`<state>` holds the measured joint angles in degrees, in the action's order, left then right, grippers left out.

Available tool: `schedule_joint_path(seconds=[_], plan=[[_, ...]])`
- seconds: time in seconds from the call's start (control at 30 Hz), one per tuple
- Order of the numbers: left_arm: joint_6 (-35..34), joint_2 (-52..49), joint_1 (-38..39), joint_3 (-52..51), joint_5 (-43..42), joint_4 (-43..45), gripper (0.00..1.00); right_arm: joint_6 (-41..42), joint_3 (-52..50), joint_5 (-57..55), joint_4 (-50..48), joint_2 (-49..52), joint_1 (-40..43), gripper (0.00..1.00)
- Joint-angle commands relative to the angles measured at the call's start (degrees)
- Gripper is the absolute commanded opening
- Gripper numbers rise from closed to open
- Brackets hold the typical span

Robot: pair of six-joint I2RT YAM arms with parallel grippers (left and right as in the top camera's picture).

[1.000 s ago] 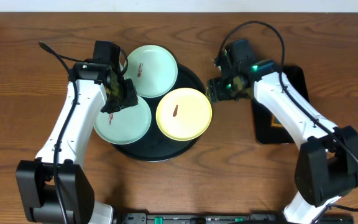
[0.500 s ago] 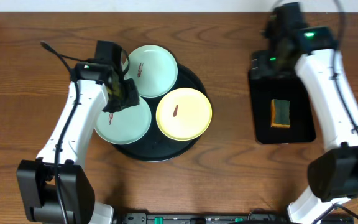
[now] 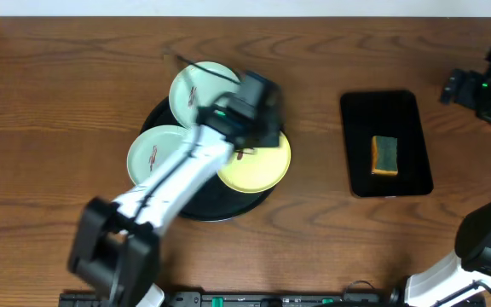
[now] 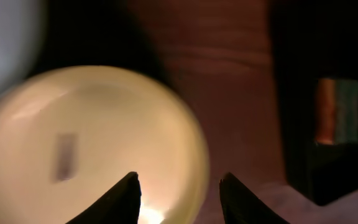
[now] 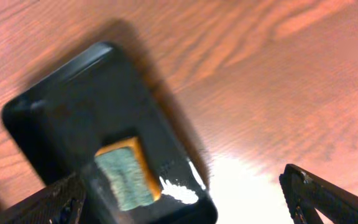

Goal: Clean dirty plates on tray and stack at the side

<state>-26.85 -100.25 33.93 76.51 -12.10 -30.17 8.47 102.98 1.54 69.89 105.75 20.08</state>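
Observation:
Three plates lie on the round black tray [image 3: 196, 210]: a mint-green one [image 3: 196, 89] at the back, a mint-green one [image 3: 153, 159] at the left with a reddish smear, and a pale yellow one [image 3: 267, 166] at the right. My left gripper [image 3: 261, 119] hovers over the yellow plate's back edge, open and empty. In the left wrist view the yellow plate [image 4: 92, 137], with a blurred smear, fills the left, and its right rim lies between the fingers [image 4: 179, 199]. My right gripper [image 3: 454, 85] is open and empty at the far right, away from the plates.
A smaller black rectangular tray [image 3: 386, 111] stands to the right of the round tray, holding a green-and-orange sponge [image 3: 385, 155]. In the right wrist view this tray [image 5: 73, 106] and sponge [image 5: 126, 174] lie ahead of the wide-open fingers [image 5: 185, 205]. Bare wood surrounds both trays.
My left gripper swung right from the left mint-green plate to above the yellow plate. My right arm pulled away from the round tray, past the rectangular tray, to the far right edge.

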Motion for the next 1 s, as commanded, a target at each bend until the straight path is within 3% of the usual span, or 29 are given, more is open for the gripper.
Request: schedule_joint_path(seconds=[0.0,0.2,0.33,0.5,0.6,0.83,0.97], plan=[[-1.99,-3.10,5.09,-0.17,-0.26,3.96,0.43,-0.22,-0.02,0.42,0.17,0.00,3.15,0.99],[-2.01,-7.17,10.73,-0.17,7.30,8.09,0.44,-0.22,-0.02,0.42,0.17,0.00,6.05,0.99],[-2.01,-9.51,12.57,-0.17,7.63,12.00,0.44,-0.22,-0.02,0.42,0.17,0.00,6.23,0.99],[-4.35,-10.95,13.33,0.81,5.38,9.75,0.44,-0.22,-0.02,0.42,0.17,0.00,6.19,0.99],[-3.28,-11.02,12.35,4.92,5.25,3.37,0.43,-0.22,-0.02,0.42,0.17,0.00,6.19,0.99],[3.50,-11.02,5.68,23.10,5.29,-20.59,0.44,-0.22,-0.02,0.42,0.20,0.00,6.19,0.99],[5.44,-10.47,0.37,27.67,5.29,-30.77,0.44,-0.22,-0.02,0.42,0.17,0.00,6.19,0.99]])
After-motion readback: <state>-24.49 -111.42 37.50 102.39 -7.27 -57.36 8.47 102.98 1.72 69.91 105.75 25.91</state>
